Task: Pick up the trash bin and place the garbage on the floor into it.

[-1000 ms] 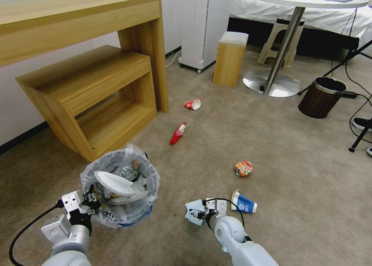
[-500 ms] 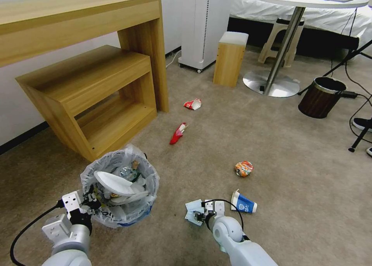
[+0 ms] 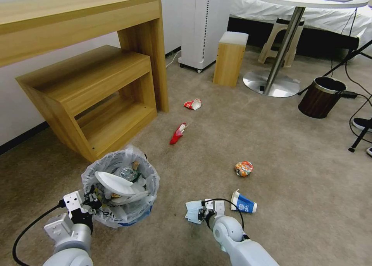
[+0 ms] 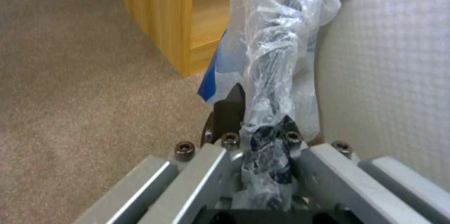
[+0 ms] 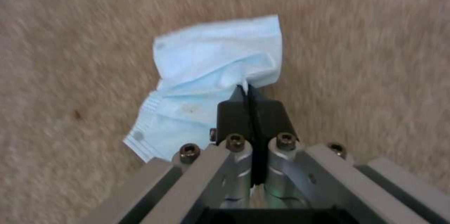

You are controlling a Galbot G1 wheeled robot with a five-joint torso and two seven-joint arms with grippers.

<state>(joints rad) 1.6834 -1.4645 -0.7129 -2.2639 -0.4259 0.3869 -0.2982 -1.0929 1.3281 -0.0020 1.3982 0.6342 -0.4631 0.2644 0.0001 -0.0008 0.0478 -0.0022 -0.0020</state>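
Beige floor [image 3: 294,173] holds your litter. Your right claw [image 5: 249,92] has just pinched the face mask [image 5: 211,76], still on the carpet. Your left claw [image 4: 255,125] keeps gripping the trash bin [image 3: 120,188] rim.

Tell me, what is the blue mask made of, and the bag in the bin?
The mask looks like thin, soft, matte fabric: it creases where the right gripper pinches it. The bag looks like thin clear plastic film, shiny and crinkled; the left gripper clamps it at the bin rim.
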